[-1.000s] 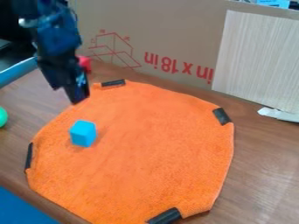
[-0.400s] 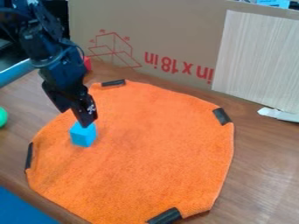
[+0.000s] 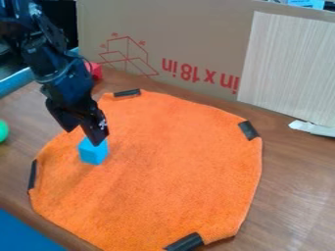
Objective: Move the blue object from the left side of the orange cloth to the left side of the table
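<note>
Descending toward blue cube [image 3: 92, 155] on orange cloth [image 3: 170, 162]: gripper [image 3: 83, 138], fingers apart; cube unmoved.

The small blue cube [image 3: 93, 154] sits flat just under the tip of my claw [image 3: 83, 138], on the orange cloth [image 3: 173, 166] spread below me across the brown table [image 3: 288, 181].

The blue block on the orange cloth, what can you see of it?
The blue block is a plain light-blue cube with flat sides, maybe plastic or painted wood. It sits flat on the left part of the orange cloth, which touches it underneath. The hand is right above it and hides part of its top. I can't tell whether those two touch.
</note>
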Available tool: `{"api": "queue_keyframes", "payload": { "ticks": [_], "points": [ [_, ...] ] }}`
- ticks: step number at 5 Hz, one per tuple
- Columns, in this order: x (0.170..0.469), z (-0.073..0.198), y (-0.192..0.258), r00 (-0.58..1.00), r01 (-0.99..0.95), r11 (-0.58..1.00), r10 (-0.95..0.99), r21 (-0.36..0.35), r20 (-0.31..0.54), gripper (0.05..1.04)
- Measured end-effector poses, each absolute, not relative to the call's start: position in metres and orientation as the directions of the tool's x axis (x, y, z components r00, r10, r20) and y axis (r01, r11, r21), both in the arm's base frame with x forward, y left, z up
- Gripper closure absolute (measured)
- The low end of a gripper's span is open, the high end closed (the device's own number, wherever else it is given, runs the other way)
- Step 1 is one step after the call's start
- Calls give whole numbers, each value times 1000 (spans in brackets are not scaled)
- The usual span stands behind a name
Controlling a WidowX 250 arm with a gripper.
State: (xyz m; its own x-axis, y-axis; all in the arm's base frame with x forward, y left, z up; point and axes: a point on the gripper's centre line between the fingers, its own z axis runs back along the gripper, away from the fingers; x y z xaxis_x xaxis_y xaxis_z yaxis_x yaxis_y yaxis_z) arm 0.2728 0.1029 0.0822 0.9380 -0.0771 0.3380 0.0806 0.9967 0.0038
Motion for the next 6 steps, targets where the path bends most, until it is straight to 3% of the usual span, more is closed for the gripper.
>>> {"api": "queue_keyframes", "payload": {
  "ticks": [3,6],
  "points": [
    [272,76,98,919,27,997,4,-74,395,83],
    [278,57,101,924,4,1000,-1,-8,383,115]
  ]
}}
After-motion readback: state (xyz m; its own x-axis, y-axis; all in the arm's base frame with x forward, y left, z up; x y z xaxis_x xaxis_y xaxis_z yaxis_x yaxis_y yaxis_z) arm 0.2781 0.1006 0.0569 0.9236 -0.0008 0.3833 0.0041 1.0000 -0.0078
